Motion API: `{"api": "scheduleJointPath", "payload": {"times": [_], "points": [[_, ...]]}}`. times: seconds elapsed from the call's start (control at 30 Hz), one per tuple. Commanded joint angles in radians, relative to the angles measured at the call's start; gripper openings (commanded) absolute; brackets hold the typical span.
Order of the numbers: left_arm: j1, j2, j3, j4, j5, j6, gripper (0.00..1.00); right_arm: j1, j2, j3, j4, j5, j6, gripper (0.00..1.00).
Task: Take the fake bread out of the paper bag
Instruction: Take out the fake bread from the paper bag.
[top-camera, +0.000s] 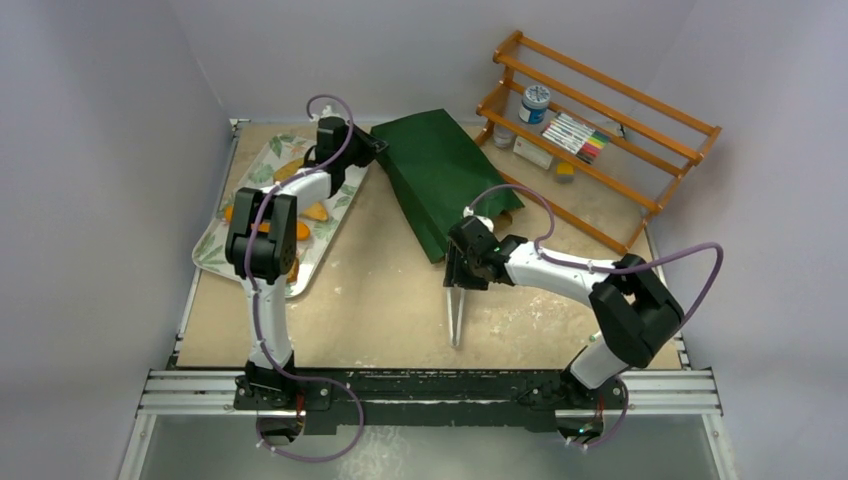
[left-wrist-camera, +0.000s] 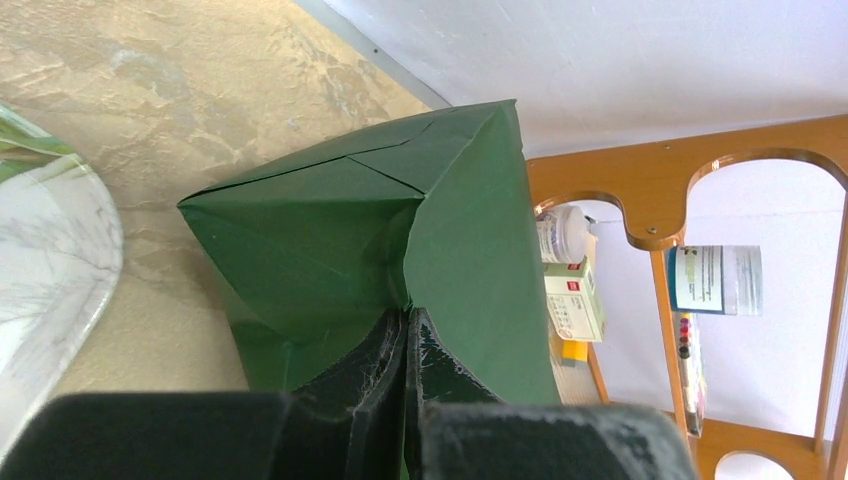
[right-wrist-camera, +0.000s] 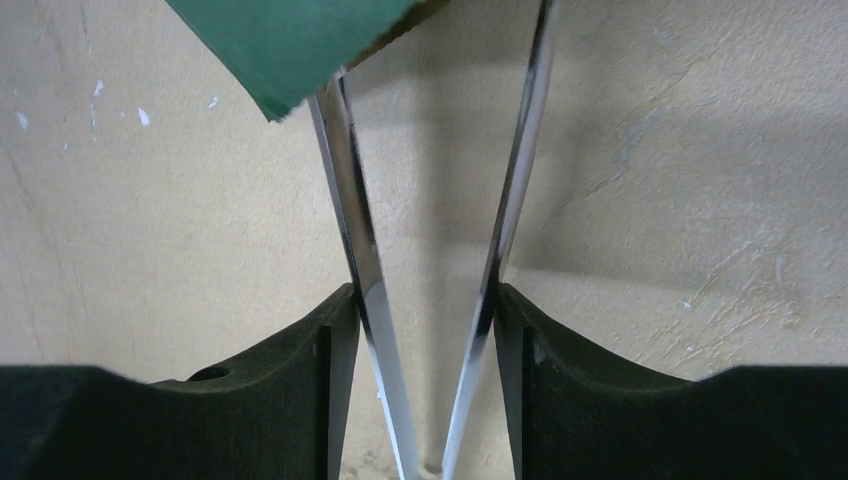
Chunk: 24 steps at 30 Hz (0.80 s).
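The dark green paper bag (top-camera: 435, 175) lies on its side on the table, its closed end at the back and its mouth towards the right arm. My left gripper (top-camera: 375, 148) is shut on a fold at the bag's closed end (left-wrist-camera: 320, 230), the fingertips (left-wrist-camera: 395, 335) pressed together over the paper. My right gripper (top-camera: 462, 270) holds metal tongs (right-wrist-camera: 360, 250), whose spread arms reach to the bag's mouth corner (right-wrist-camera: 290, 40). Several orange bread pieces (top-camera: 315, 212) lie on the floral tray (top-camera: 215, 245). I cannot see inside the bag.
The floral tray sits at the left, partly under my left arm, and its rim shows in the left wrist view (left-wrist-camera: 50, 250). A wooden rack (top-camera: 600, 130) with a jar, markers and small boxes stands at the back right, close behind the bag (left-wrist-camera: 650, 190).
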Motion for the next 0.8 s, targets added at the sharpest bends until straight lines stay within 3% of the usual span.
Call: {"api": "scheduleJointPath", "payload": {"times": [0.0,0.37,0.77], "points": [[-0.031,-0.045,0.011,0.077,0.027,-0.023,0.0,-0.001,0.017,0.06,-0.038,0.052,0.037,0.53],[-0.041,-0.069,-0.052,0.175,0.028,-0.077,0.0,-0.001,0.138,0.17,-0.073,0.032,0.067,0.56],[-0.036,-0.087,-0.09,0.228,0.045,-0.106,0.0,0.043,0.125,0.129,-0.086,0.08,0.128,0.56]]}}
